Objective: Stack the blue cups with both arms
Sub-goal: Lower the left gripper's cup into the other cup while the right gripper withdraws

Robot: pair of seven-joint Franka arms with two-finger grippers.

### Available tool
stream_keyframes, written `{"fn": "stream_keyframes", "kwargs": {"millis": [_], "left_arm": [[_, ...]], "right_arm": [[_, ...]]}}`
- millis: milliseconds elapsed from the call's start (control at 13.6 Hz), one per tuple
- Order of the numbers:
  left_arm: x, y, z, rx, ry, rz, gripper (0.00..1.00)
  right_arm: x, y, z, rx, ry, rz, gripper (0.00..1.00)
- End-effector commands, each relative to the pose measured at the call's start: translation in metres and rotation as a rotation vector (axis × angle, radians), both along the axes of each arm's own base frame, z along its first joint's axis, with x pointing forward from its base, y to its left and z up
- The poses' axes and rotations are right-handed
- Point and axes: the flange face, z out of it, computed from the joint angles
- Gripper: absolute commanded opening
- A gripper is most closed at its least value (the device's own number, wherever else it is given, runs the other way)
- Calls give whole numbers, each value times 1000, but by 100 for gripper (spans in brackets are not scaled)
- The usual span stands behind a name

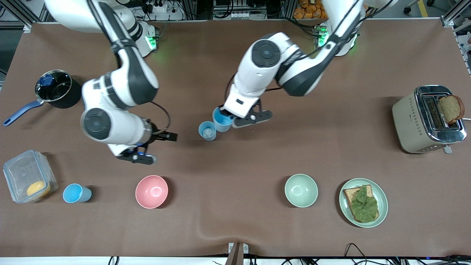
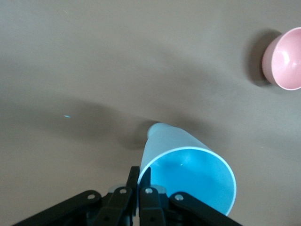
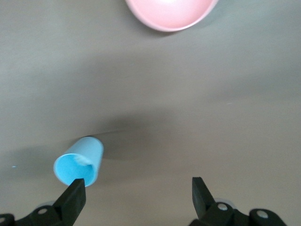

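1. The left gripper (image 1: 231,118) sits over the middle of the table (image 1: 235,228), its fingers pinched together on the rim of a blue cup (image 1: 222,119). In the left wrist view that held cup (image 2: 188,174) is tilted, mouth toward the camera, with the fingers (image 2: 141,188) clamped on its edge.
2. A second blue cup (image 1: 207,130) stands upright on the table just beside the held one, slightly nearer the front camera, with something pale inside it.
3. The right gripper (image 1: 152,147) hangs over bare table toward the right arm's end, with its fingers (image 3: 75,195) spread wide and nothing between them. The right wrist view shows a cup (image 3: 80,162) and the pink bowl (image 3: 169,14).
4. A third blue cup (image 1: 75,193) stands near the front camera at the right arm's end, between a clear plastic box (image 1: 29,180) and the pink bowl (image 1: 151,191).
5. A green bowl (image 1: 301,190) stands farther along toward the left arm's end.
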Motion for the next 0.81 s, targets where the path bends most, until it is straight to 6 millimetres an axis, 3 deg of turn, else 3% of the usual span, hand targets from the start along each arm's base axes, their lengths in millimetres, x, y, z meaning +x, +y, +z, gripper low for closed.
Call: {"fn": "stream_keyframes", "kwargs": {"millis": [0, 147, 442, 736], "left_arm": [[-8, -37, -20, 6, -62, 16, 0], [-21, -62, -44, -13, -95, -8, 0], [-34, -71, -67, 11, -80, -40, 0], [-38, -72, -86, 56, -100, -77, 0]], "right_arm": [[-2, -53, 29, -16, 12, 66, 100], [-1, -98, 46, -14, 18, 45, 100], [-10, -156, 76, -47, 13, 94, 100], [-37, -207, 151, -51, -107, 71, 100]]}}
